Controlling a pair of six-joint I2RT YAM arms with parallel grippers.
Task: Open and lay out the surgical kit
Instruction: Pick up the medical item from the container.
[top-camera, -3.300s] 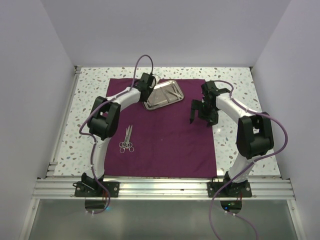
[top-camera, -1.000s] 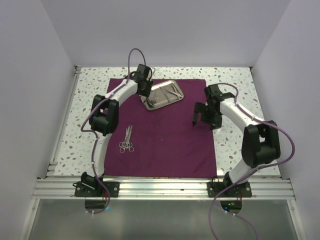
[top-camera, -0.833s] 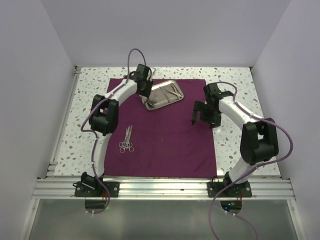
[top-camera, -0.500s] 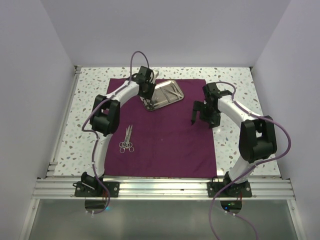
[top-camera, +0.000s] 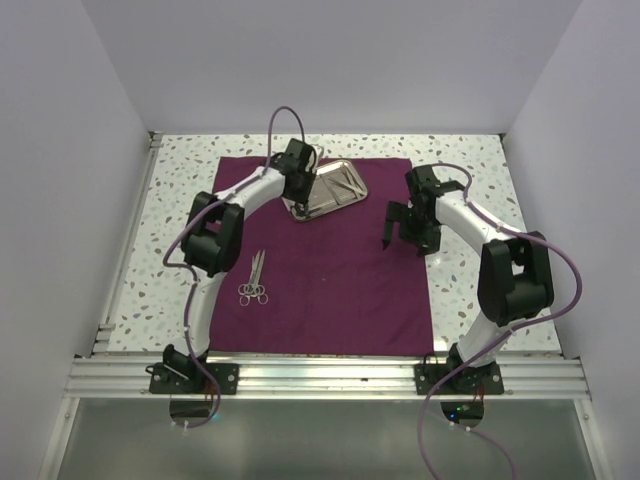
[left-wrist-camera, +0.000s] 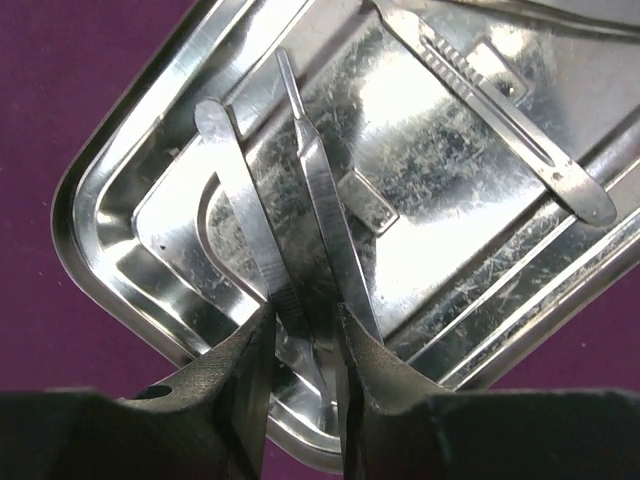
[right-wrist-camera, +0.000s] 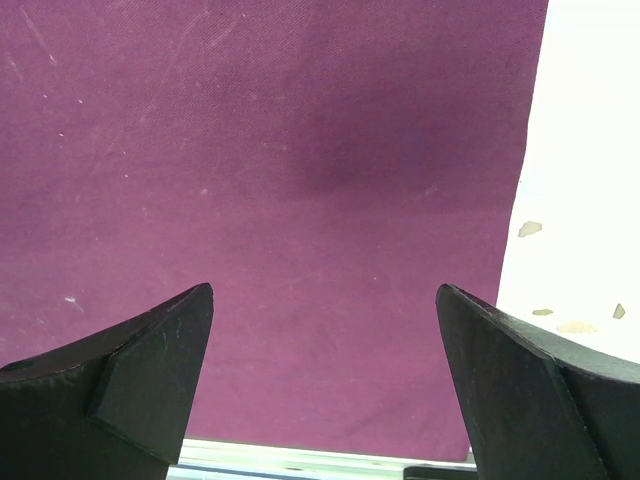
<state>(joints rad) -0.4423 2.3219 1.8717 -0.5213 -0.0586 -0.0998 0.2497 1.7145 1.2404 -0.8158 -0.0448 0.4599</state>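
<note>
The maroon cloth (top-camera: 330, 280) lies spread flat on the table. The shiny steel tray (top-camera: 340, 185) sits on its far middle. My left gripper (top-camera: 302, 188) is at the tray's left corner. In the left wrist view it (left-wrist-camera: 305, 345) is closing on the joined end of the silver tweezers (left-wrist-camera: 320, 190), whose two arms spread out over the tray floor (left-wrist-camera: 440, 190). A flat scalpel handle (left-wrist-camera: 500, 110) lies in the tray. Scissors and forceps (top-camera: 255, 282) lie side by side on the cloth's left part. My right gripper (top-camera: 398, 232) (right-wrist-camera: 322, 290) is open and empty above the cloth's right edge.
The speckled table (top-camera: 470, 180) shows around the cloth, and right of it in the right wrist view (right-wrist-camera: 590, 200). White walls close in the left, back and right sides. An aluminium rail (top-camera: 320, 375) runs along the near edge by the arm bases.
My left gripper has swung from behind the tray's back-left edge to right over the tray's left corner. The right arm has barely moved and stays open.
</note>
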